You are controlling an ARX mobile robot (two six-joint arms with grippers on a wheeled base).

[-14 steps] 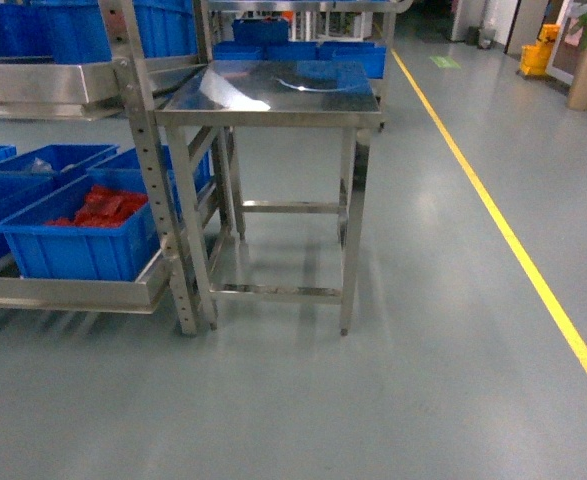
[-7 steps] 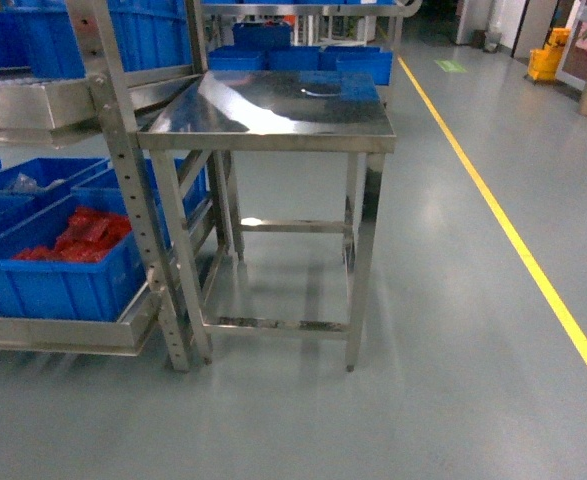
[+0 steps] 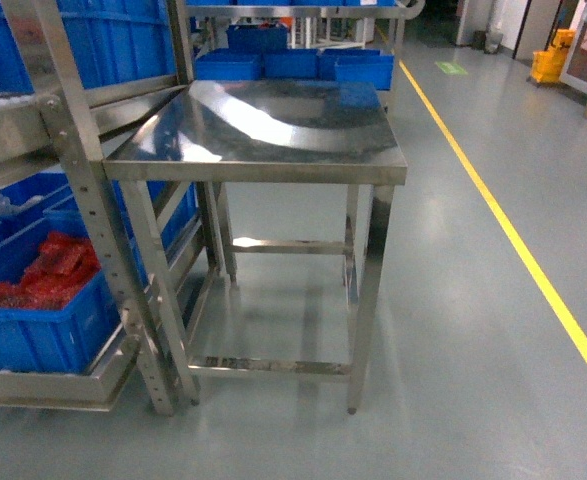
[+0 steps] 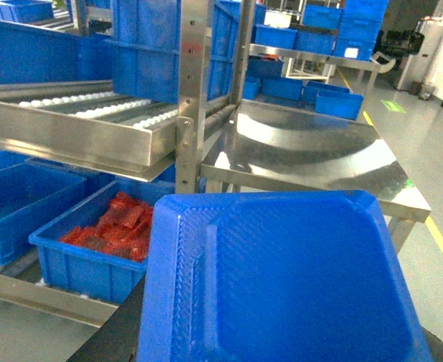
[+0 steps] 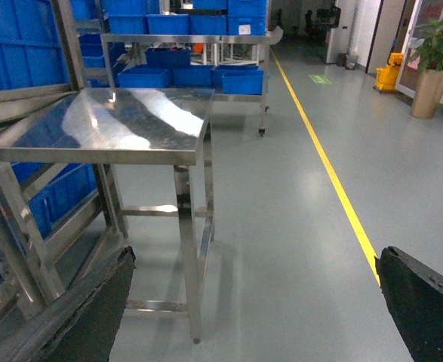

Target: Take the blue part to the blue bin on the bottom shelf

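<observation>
One blue part (image 4: 281,279) is seen filling the lower middle of the left wrist view right at the left gripper, whose jaws are partly open, holding it, while the right gripper (image 5: 251,302) is spread wide and empty, bottom shelf (image 3: 43,385) lying lower-left.

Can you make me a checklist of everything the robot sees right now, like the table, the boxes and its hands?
Surface: steel table, shiny, nothing on it.
Job's things: blue part fills the lower middle of the left wrist view; bottom shelf holds a blue bin of red parts.
Clutter: nothing seen.
Grippers: right gripper open, empty; left gripper partly open, holding the blue part.
Cables: nothing seen.
Surroundings: grey floor with a yellow line; roller shelf; more blue bins behind.
</observation>
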